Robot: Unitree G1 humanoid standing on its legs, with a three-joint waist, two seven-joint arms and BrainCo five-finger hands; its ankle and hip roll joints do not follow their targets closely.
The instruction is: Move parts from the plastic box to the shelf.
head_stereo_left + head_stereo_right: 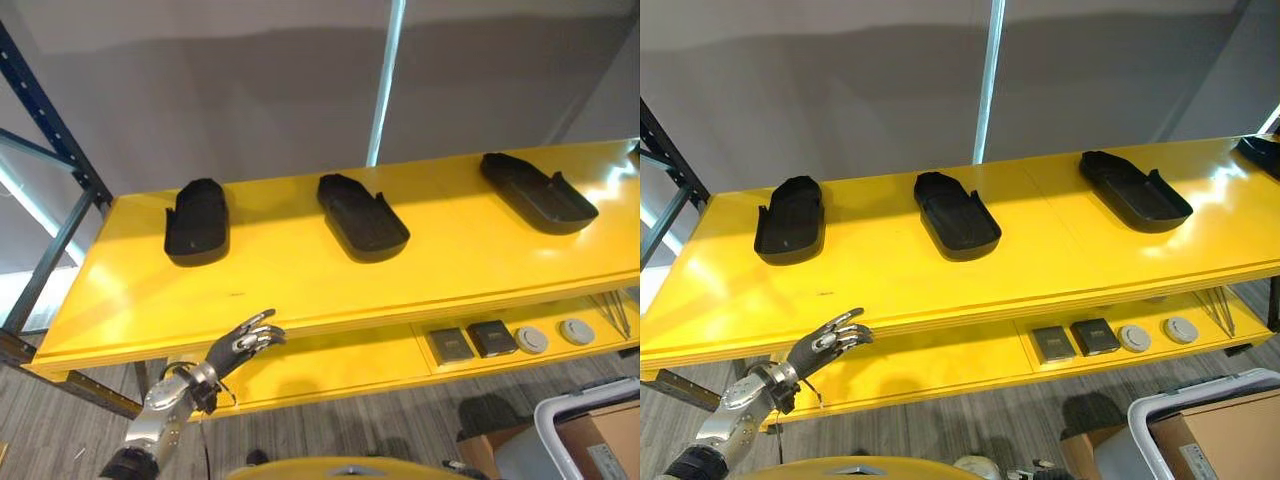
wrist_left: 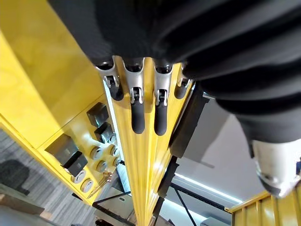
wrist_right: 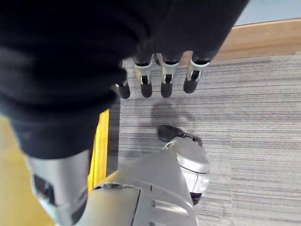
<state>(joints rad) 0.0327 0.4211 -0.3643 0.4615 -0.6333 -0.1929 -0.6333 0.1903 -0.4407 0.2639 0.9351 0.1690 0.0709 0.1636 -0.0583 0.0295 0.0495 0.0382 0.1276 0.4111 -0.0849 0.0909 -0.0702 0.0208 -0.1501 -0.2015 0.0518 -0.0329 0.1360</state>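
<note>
**Both hands empty: we go back to the box for the next part**

We see three black parts lying on the top board of the yellow shelf (image 1: 300,290): the left part (image 1: 197,221), the middle part (image 1: 362,216) and the right part (image 1: 537,192), well apart from one another in a loose row. A fourth dark shape just shows at the far right edge of the board; we cannot tell what it is.

Our left hand (image 1: 243,343) hangs in front of the shelf's front edge, below the left part, with its fingers (image 2: 137,110) relaxed and apart, holding nothing. Our right hand (image 3: 162,75) hangs low over the grey floor (image 3: 244,117), fingers straight and empty.

We judge that we stand between placements, so the step in hand is fetching another part. A pale plastic box (image 1: 575,425) shows low on our right, beside a cardboard carton (image 1: 600,445); we cannot see inside it. To do this well, we should draw the left hand clear of the shelf edge before turning, so the fingers do not catch the board. When we return, the open stretches between the parts, or the bare left end, look like good spots. On the lower board sit four small dark blocks (image 1: 470,342) and several round discs (image 1: 553,336); we should leave those alone.
</note>
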